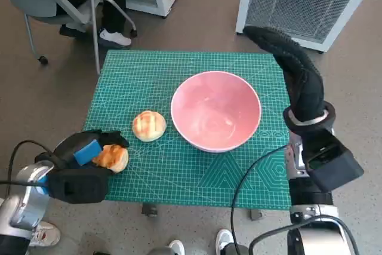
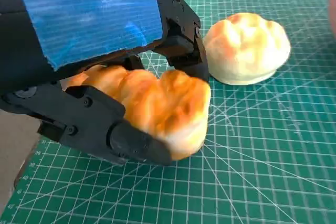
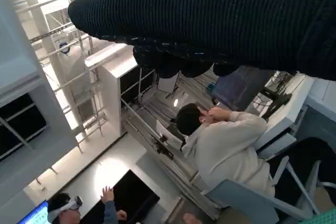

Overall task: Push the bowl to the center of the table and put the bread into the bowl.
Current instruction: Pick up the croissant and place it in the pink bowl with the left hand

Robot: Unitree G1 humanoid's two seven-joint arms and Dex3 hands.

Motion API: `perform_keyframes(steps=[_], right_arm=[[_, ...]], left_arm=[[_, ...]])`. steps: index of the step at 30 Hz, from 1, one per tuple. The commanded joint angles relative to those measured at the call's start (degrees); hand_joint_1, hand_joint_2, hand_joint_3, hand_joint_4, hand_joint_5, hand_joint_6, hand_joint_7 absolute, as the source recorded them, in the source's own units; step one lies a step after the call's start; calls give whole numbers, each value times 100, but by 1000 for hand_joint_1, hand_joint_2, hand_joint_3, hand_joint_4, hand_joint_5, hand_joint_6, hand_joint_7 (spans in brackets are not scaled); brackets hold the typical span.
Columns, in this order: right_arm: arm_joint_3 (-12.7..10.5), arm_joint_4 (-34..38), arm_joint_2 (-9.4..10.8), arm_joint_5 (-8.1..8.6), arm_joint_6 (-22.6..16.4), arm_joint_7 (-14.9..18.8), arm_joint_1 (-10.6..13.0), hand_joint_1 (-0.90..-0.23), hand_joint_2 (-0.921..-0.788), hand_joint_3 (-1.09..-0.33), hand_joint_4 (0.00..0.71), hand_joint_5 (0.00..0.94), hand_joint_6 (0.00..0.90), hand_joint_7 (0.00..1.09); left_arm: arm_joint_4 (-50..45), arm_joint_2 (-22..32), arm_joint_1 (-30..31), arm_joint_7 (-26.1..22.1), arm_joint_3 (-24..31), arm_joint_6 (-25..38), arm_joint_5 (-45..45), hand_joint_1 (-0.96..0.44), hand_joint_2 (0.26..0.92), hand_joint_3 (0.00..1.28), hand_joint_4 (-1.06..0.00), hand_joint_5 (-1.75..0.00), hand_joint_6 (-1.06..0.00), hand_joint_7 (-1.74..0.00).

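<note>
left hand grips a bun at the mat's near-left edge | second bun lies just left of the bowl | bowl sits right of mat centre, empty | right hand raised beside the bowl's right, holding nothing, fingers extended

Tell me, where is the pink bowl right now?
In the head view the bowl sits on the green mat, right of centre, with a loose bun just to its left.
</note>
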Motion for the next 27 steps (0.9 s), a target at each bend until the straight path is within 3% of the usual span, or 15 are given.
perform_keyframes(steps=[1,8,14,27], right_arm=[[-15,-56,11,57,122,-6,148,-593,-921,-850,257,14,-1,637],[-34,-125,0,48,187,-34,168,-591,-921,-858,254,13,-1,636],[-50,-114,-14,15,198,-54,163,-586,-921,-859,253,13,-1,626],[-50,-168,-7,-13,234,-76,169,-591,-921,-854,255,15,-1,618]], left_arm=[[-519,204,-102,-223,491,107,-420,0,914,143,-618,-1269,-552,-1229],[-1183,104,-562,-268,1031,349,-884,1,920,123,-614,-1247,-575,-1226],[-1421,-242,-1368,-57,1045,537,-1037,1,920,106,-628,-1199,-597,-1236],[-451,-1354,-3419,171,-153,305,-470,0,920,97,-648,-1169,-596,-1246]])
